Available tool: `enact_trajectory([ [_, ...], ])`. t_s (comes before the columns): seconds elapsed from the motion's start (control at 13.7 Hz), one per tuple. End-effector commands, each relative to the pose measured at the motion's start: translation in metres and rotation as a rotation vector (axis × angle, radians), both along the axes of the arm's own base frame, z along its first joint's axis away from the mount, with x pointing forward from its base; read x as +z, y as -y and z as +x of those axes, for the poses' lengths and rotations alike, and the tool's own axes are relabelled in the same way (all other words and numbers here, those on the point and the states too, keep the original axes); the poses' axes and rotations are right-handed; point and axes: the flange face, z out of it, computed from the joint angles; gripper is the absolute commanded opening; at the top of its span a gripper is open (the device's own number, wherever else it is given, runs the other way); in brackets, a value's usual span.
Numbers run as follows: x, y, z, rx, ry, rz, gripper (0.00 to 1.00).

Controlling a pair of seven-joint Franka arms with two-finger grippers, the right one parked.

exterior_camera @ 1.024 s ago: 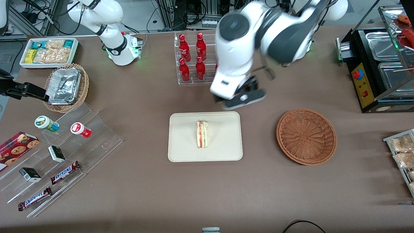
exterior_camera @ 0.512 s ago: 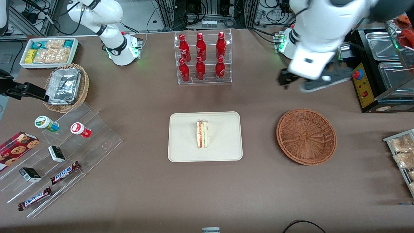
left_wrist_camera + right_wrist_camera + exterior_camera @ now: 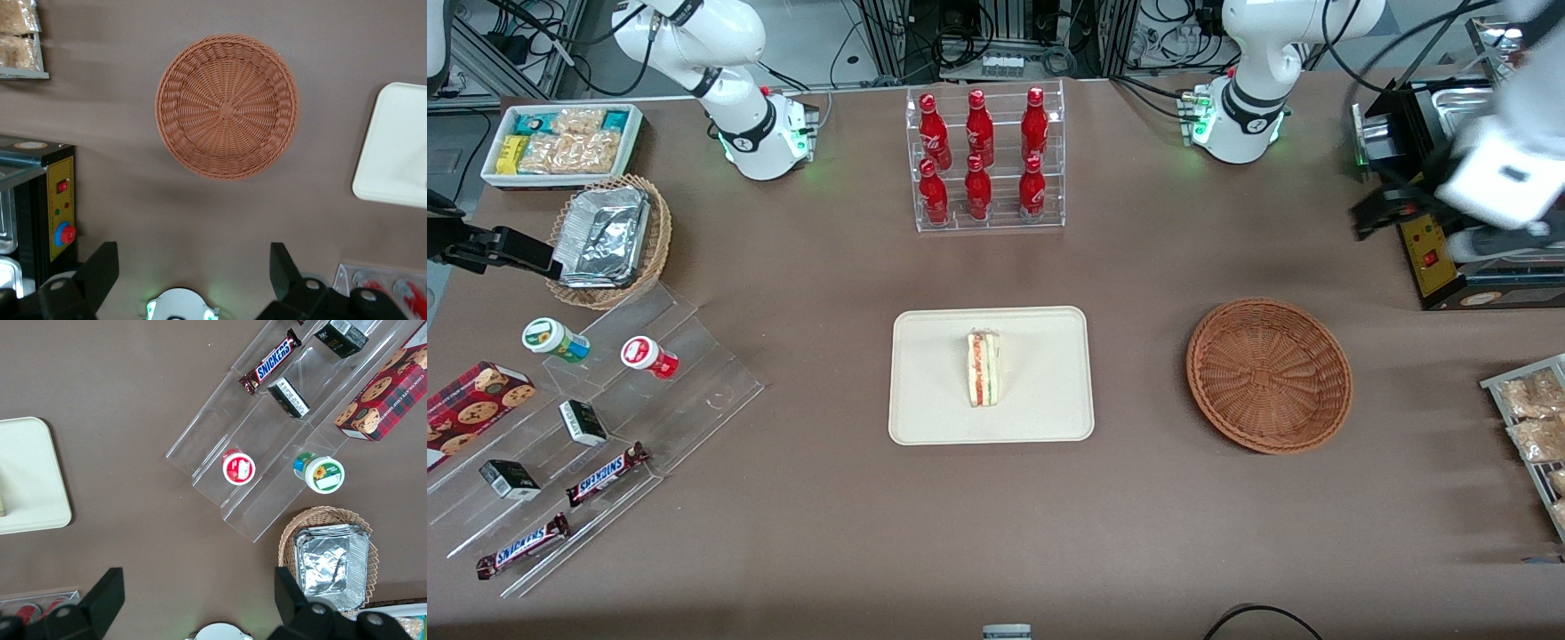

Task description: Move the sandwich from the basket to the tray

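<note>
Nearest you: sandwich [image 3: 984,369] lies on the tray [image 3: 934,418], near the middle, cut edge with the red and green filling facing up. Basket [image 3: 1269,374] sits beside the tray toward the working arm's end, nothing in it. Placement looks not yet done from here.

If you regrip: expect light, soft bread that crushes easily and layers that can slide. Take it across the two flat bread faces, low, with gentle squeeze.

Farther off: gripper [image 3: 1409,227] is high over the black appliance [image 3: 1432,258], well apart from the basket, fingers [image 3: 100,270] spread wide, holding nothing.
</note>
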Motion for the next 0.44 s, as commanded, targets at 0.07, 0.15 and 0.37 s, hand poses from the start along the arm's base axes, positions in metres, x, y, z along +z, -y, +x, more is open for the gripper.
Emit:
enact_trajectory([
  [0.07, 0.001, -0.021, -0.009, -0.028, 0.013, -0.042, 1.0],
  [0.15, 0.0, -0.017, -0.001, -0.035, 0.009, -0.038, 1.0],
  [0.37, 0.011, -0.006, 0.004, -0.069, 0.032, -0.028, 1.0],
])
